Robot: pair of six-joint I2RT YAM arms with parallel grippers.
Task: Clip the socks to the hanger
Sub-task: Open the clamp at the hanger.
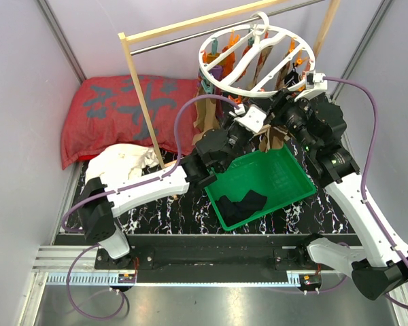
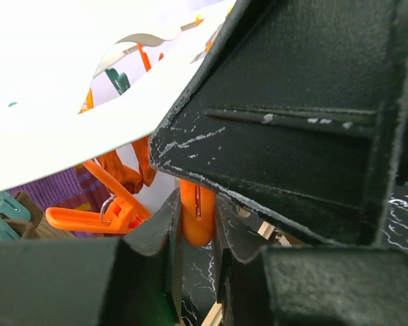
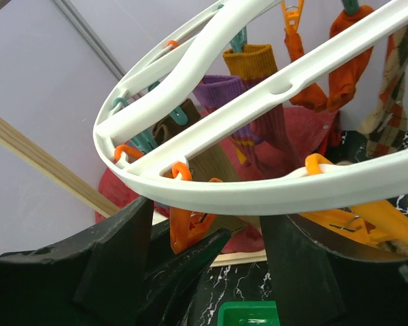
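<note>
Up close, the black left gripper has its fingers clenched on an orange plastic clip beneath the round white plastic hanger. Under the ring, the right gripper stands released. Purple and orange fabric socks dangle clipped, while black socks lie in the green plastic basket at the hanger's six o'clock.

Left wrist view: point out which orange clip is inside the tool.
The orange clip hanging straight down, pinched between the left tool's fingers. The other clip lies sideways to the left, outside them.
</note>
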